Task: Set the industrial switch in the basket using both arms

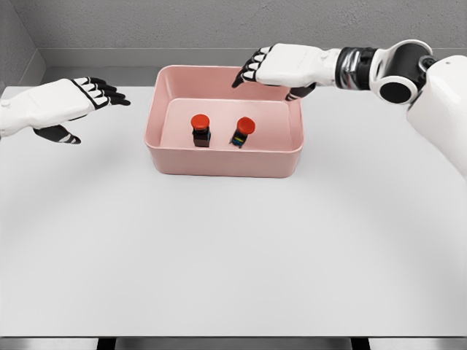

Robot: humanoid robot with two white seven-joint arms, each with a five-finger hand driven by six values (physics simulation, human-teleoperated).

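While the smooth pale-grey bench (219,270) lies nearest, two black-bodied industrial switches (201,130) (243,131) with red mushroom caps stand inside the glossy pink rectangular basket (222,162); left hand (69,102) and right hand (281,67) are open, empty.

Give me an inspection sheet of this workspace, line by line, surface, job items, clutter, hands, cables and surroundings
Surface: white table, bare in front of the basket.
Job's things: pink basket at the table's far middle; two red-capped industrial switches inside, left switch upright, right switch tilted, apart from each other.
Clutter: nothing seen.
Hands: left hand open, left of the basket, holding nothing; right hand open, above the basket's far right corner, holding nothing.
Cables: nothing seen.
Surroundings: grey wall behind the table.
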